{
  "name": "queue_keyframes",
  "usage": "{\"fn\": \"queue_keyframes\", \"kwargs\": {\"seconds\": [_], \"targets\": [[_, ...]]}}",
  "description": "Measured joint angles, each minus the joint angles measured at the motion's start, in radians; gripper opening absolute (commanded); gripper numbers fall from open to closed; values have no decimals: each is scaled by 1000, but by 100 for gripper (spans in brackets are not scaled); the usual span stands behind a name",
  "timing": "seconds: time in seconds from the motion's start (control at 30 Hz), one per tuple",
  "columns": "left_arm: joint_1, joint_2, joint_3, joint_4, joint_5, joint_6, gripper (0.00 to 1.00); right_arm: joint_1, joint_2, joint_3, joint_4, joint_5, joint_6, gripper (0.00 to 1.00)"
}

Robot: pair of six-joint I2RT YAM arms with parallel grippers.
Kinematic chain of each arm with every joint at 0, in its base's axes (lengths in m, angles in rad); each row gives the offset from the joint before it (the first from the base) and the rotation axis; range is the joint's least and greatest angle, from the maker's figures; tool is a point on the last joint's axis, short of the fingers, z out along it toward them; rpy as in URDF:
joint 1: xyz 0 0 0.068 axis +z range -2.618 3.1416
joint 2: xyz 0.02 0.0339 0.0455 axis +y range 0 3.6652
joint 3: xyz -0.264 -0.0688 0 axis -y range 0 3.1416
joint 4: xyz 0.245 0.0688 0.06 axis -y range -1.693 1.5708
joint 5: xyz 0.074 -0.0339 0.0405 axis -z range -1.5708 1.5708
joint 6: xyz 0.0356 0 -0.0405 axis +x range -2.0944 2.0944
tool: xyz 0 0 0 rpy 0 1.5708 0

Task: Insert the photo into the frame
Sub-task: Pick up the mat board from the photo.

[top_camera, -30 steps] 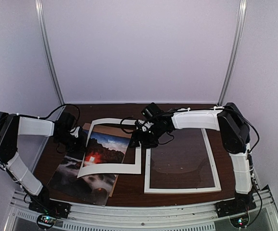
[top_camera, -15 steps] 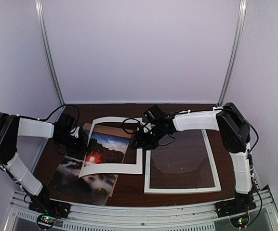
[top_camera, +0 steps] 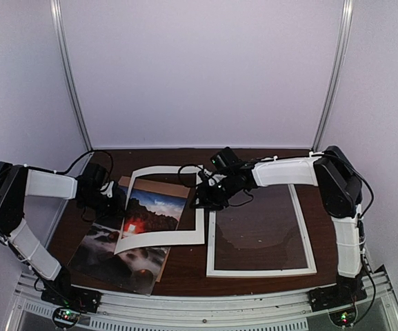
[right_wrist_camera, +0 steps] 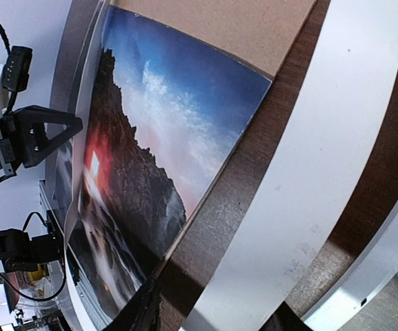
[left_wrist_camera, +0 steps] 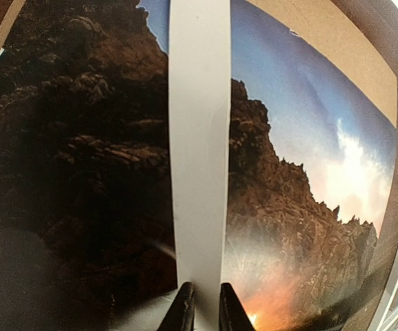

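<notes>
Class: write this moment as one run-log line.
left end effector: shut on mat, left strip | right end effector: astride mat, right strip | photo: under mat | frame: without photo

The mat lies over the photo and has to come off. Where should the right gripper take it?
Probably grip the white mat by its right border strip, from above, a finger at each edge: that strip is narrow, lies clear of the photo beside the frame, and the left gripper pinches the opposite strip.
</notes>
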Motion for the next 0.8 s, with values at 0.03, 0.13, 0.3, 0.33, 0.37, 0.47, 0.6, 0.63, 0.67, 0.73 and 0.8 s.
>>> {"fn": "queue_keyframes", "kwargs": {"seconds": [0.03, 0.13, 0.3, 0.33, 0.37, 0.47, 0.6, 0.63, 0.67, 0.73, 0.8], "targets": [[0, 0, 0, 0, 0, 0, 14, -1, -4, 0, 3, -1, 3, 43], [0, 0, -1, 4, 0, 0, 14, -2, -10, 0, 16, -6, 9, 41], [0, 0, -2, 6, 0, 0, 14, -2, -10, 0, 22, -13, 13, 39], [0, 0, -2, 6, 0, 0, 14, -2, -10, 0, 24, -14, 13, 39], [0, 0, -2, 7, 0, 0, 14, -2, -10, 0, 23, -15, 13, 38], [0, 0, -2, 7, 0, 0, 14, -4, -10, 0, 26, -21, 13, 36], [0, 0, -3, 7, -2, 0, 17, -8, -10, 0, 31, -26, 14, 33], [0, 0, -5, 7, -3, 0, 17, -9, -10, 0, 31, -27, 13, 32], [0, 0, -5, 8, -4, 1, 17, -10, -10, 0, 31, -27, 14, 31], [0, 0, -6, 7, -5, 1, 19, -13, -10, 0, 32, -29, 14, 28], [0, 0, -6, 7, -7, 1, 20, -15, -10, 0, 32, -30, 14, 24]]}}
